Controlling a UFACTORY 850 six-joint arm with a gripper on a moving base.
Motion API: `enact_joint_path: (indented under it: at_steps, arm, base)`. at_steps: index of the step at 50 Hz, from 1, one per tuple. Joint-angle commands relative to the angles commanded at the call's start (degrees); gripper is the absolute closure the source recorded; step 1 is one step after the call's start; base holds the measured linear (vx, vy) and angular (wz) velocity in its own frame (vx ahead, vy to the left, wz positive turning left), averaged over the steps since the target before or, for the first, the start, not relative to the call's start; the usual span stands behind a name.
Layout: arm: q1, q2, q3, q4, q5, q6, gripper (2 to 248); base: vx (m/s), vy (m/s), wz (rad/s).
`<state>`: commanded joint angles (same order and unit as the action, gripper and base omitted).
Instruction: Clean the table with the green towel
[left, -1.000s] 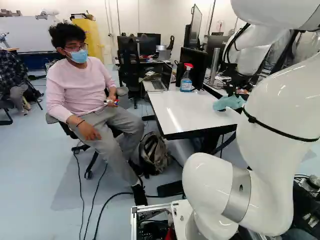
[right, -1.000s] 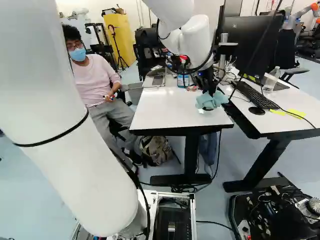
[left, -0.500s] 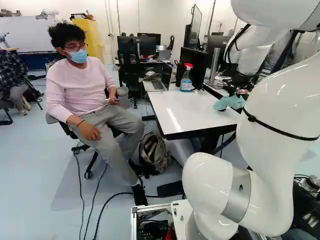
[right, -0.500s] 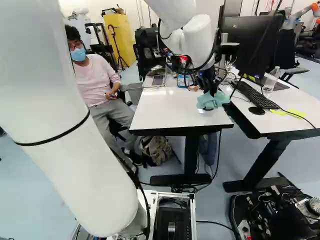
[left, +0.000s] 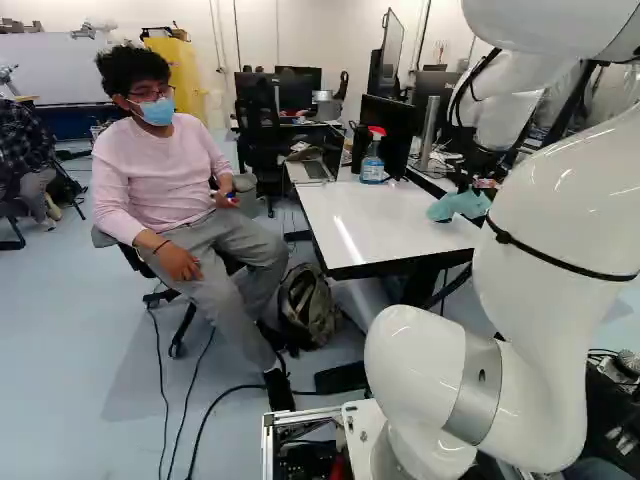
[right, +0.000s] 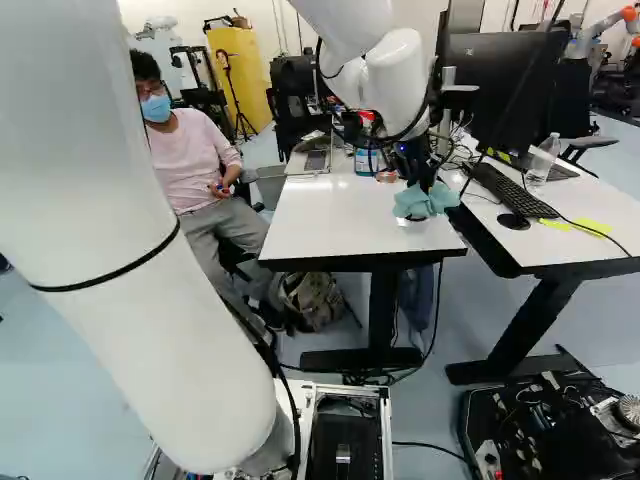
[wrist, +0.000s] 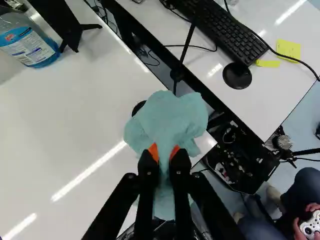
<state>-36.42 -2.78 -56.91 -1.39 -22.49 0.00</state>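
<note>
Two fingers of the pincer (right: 417, 168) stand nearly closed, with bunched cloth pinched between them from both sides. In the wrist view the orange pads (wrist: 174, 151) press on a fold of the green towel (wrist: 170, 116), a narrow band of cloth separating them. The towel spreads out ahead of the fingertips in a loose, crumpled lump, and more of it hangs back between the fingers.

The pincer points down over the white tabletop (right: 345, 215), and the towel is at its near right part in the right base view, close to the edge that faces a second tabletop (right: 600, 205). Whether the cloth presses on the surface or sits just above it, I cannot tell. A black round piece (wrist: 138, 107) shows partly from under the towel's edge.

Toward the far end of the same tabletop stands a spray bottle (left: 372, 165) with a red top and blue liquid, upright beside a black monitor (left: 392, 122). An open laptop (left: 316, 168) lies farther left in the left base view.

The second tabletop carries a black keyboard (right: 510, 190), a black round piece (right: 514, 222) just beside it, a clear bottle (right: 541, 163) and yellow notes (wrist: 288, 48).
</note>
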Motion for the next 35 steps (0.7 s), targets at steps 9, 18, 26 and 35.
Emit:
enact_joint_path:
  at_steps: [9,18,26,35]
  arm:
    - [0.0,0.0,0.0,0.0,0.0,0.0,151]
    - [0.0,0.0,0.0,0.0,0.0,0.0,80]
    - [0.0,0.0,0.0,0.0,0.0,0.0,43]
    - [0.0,0.0,0.0,0.0,0.0,0.0,3]
  base:
    - [0.0,0.0,0.0]
    - [0.0,0.0,0.0]
    - [0.0,0.0,0.0]
    - [0.0,0.0,0.0]
